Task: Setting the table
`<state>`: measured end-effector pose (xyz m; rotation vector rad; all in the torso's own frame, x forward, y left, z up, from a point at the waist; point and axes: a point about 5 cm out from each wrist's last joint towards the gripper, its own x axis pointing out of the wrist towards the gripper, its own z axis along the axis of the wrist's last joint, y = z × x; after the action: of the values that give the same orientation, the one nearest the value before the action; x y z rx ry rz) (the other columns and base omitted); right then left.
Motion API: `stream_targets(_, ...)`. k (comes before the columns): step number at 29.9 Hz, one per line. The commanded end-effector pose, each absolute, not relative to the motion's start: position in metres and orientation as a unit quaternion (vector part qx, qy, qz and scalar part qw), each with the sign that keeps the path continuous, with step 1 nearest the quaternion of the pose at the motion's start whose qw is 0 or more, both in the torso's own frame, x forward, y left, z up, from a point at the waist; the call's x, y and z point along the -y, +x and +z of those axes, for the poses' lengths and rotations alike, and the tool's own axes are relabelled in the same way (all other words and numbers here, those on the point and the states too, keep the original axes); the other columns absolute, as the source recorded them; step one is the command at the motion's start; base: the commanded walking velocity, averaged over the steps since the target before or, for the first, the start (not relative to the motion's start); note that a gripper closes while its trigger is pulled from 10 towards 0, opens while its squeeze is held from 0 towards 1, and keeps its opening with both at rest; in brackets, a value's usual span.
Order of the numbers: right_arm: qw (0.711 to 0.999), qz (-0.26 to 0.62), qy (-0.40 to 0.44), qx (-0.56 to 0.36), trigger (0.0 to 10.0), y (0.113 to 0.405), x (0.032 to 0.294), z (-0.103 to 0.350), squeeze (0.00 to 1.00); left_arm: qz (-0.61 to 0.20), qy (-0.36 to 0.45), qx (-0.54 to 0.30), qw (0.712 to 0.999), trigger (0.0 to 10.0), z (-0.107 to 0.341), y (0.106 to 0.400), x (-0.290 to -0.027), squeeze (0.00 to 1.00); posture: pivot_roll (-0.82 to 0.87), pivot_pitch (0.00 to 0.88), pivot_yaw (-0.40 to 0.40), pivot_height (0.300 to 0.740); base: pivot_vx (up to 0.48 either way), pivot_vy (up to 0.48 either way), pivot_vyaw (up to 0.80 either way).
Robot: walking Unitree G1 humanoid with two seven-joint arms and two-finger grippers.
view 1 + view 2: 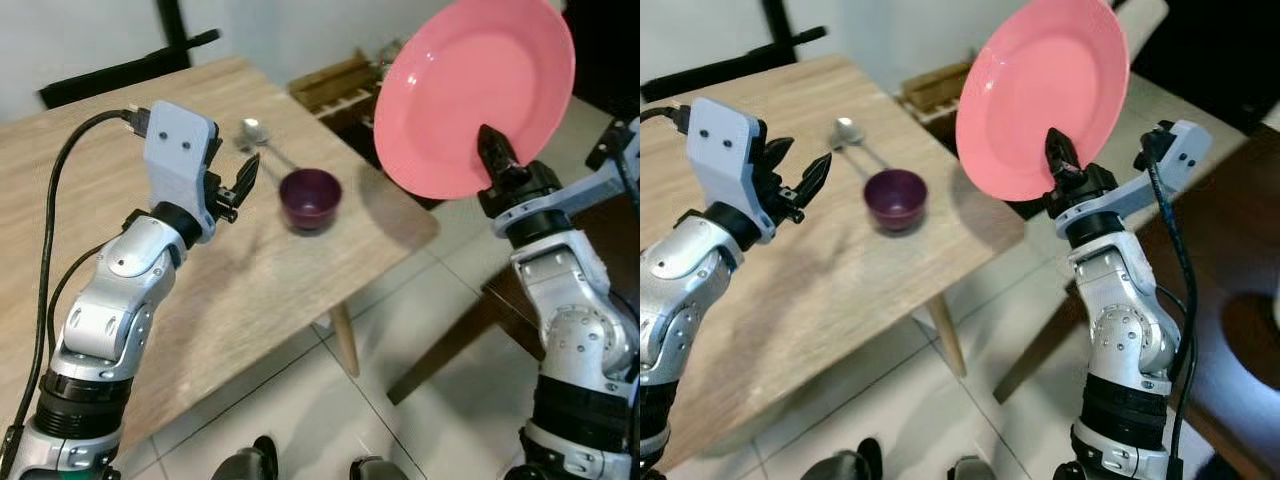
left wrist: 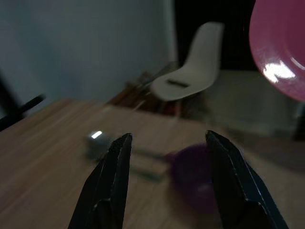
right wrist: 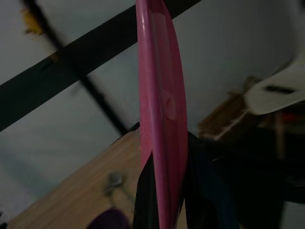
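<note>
A pink plate (image 1: 470, 95) stands upright in the air to the right of the wooden table (image 1: 200, 290), beyond its corner. My right gripper (image 1: 495, 155) is shut on the plate's lower rim, and the plate (image 3: 159, 119) is edge-on between the fingers in the right wrist view. A dark purple bowl (image 1: 310, 198) sits near the table's right corner. A metal spoon (image 1: 258, 134) lies just behind it. My left gripper (image 1: 235, 185) hovers open over the table, left of the bowl, with nothing between its fingers (image 2: 114, 176).
A black chair (image 1: 120, 70) stands at the table's far side. A wooden rack (image 1: 335, 85) and a white chair (image 2: 190, 71) stand beyond the right corner. A dark wooden piece of furniture (image 1: 1220, 300) is on the right. The floor is tiled.
</note>
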<state>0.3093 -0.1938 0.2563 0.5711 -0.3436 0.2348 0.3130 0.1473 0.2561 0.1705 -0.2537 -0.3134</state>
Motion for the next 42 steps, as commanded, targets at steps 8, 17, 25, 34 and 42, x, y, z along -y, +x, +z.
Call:
stream_targets(8, 0.939, 0.103, 0.284, 0.167, 10.0, 0.306, 0.198, 0.254, 0.00, -0.158, 0.085, 0.119, 0.976, 10.0, 0.252, 0.318, -0.144, 0.00, -0.05, 0.044, 0.067, 0.740, 0.000, 0.000, -0.79)
stream_targets(17, 0.938, 0.100, 0.287, 0.166, 10.0, 0.306, 0.199, 0.254, 0.00, -0.169, 0.008, 0.087, 0.982, 10.0, 0.250, 0.323, -0.141, 0.00, -0.05, 0.046, 0.071, 0.740, 0.000, 0.000, -0.79)
stream_targets(25, 0.938, 0.100, 0.289, 0.166, 10.0, 0.307, 0.200, 0.254, 0.00, -0.188, -0.002, 0.082, 0.979, 10.0, 0.251, 0.324, -0.136, 0.00, -0.05, 0.046, 0.072, 0.740, 0.000, 0.000, -0.79)
stream_targets(34, 0.938, 0.099, 0.289, 0.164, 10.0, 0.306, 0.201, 0.253, 0.00, -0.191, -0.005, 0.083, 0.978, 10.0, 0.254, 0.324, -0.134, 0.00, -0.06, 0.050, 0.074, 0.740, 0.000, 0.000, -0.79)
stream_targets(42, 0.938, 0.100, 0.289, 0.163, 10.0, 0.306, 0.201, 0.252, 0.00, -0.192, -0.004, 0.083, 0.978, 10.0, 0.253, 0.324, -0.134, 0.00, -0.06, 0.051, 0.073, 0.740, 0.000, 0.000, -0.79)
